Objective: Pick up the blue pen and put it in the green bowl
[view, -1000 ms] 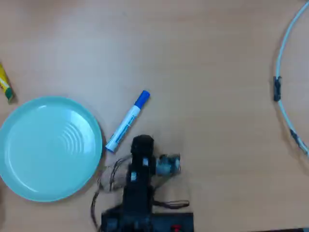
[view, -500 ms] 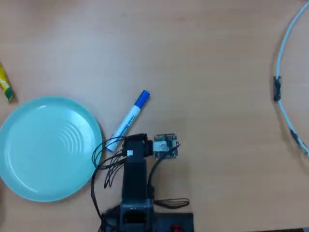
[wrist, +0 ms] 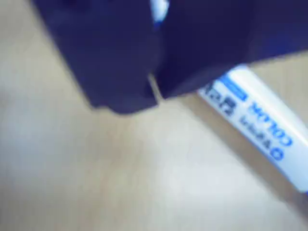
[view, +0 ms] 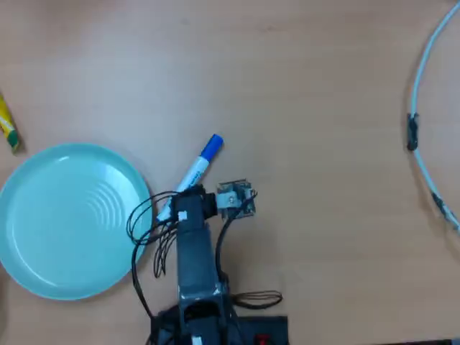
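Blue pen (view: 198,167) lies flat on the wooden table (view: 309,86), diagonal in the overhead view, blue cap up-right, white barrel running down-left toward the rim of the green bowl (view: 72,219). Lower end of the barrel shows left of the arm's head, behind the cables. Not in the bowl; it sits just beside its right edge. Bowl is pale teal, shallow, with concentric ridges at centre. Wrist view is blurred: white barrel with blue printed text (wrist: 260,120) at right, on the table, partly under the dark gripper (wrist: 155,91). The two dark jaw blocks meet with only a thin seam visible, nothing between them, looks pressed together. Small yellow object (view: 7,128) at the left edge, white cable (view: 424,108) at right
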Controlling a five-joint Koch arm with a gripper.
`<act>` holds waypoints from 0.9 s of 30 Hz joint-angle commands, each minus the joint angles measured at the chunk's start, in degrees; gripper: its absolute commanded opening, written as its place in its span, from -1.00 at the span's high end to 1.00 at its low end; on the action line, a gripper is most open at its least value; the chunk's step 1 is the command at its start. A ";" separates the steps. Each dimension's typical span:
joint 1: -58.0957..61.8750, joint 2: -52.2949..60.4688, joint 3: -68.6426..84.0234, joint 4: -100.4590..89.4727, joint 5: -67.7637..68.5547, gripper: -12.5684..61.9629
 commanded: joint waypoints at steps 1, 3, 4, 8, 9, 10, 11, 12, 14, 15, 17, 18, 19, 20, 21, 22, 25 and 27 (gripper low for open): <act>-0.97 -0.09 -3.69 0.97 -12.39 0.82; -1.23 0.09 -3.78 0.97 -14.15 0.82; -1.49 0.09 -3.78 0.88 -14.24 0.81; -2.64 0.09 -4.57 1.05 -14.59 0.61; -2.64 0.09 -4.57 1.05 -14.59 0.53; -2.72 0.09 -4.57 1.05 -14.68 0.43; -2.72 0.09 -4.66 1.05 -14.59 0.31; -2.72 0.00 -4.66 1.14 -14.59 0.19; -2.90 -0.09 -5.01 1.05 -14.59 -0.03; -2.99 -0.09 -5.27 1.05 -14.68 -0.12; -3.16 -0.44 -6.33 1.05 -14.68 -0.25; -3.25 -0.53 -6.77 1.05 -14.68 -0.30; -3.34 -0.53 -7.12 1.05 -14.77 -0.32; -3.69 -0.62 -7.47 1.05 -14.85 -0.33; -4.04 -0.70 -7.82 0.97 -14.94 -0.34; -4.31 -0.79 -8.09 0.88 -15.03 -0.34; -5.10 -2.81 -9.23 0.79 -15.82 -0.35; -5.45 -4.31 -10.46 0.79 -16.26 -0.38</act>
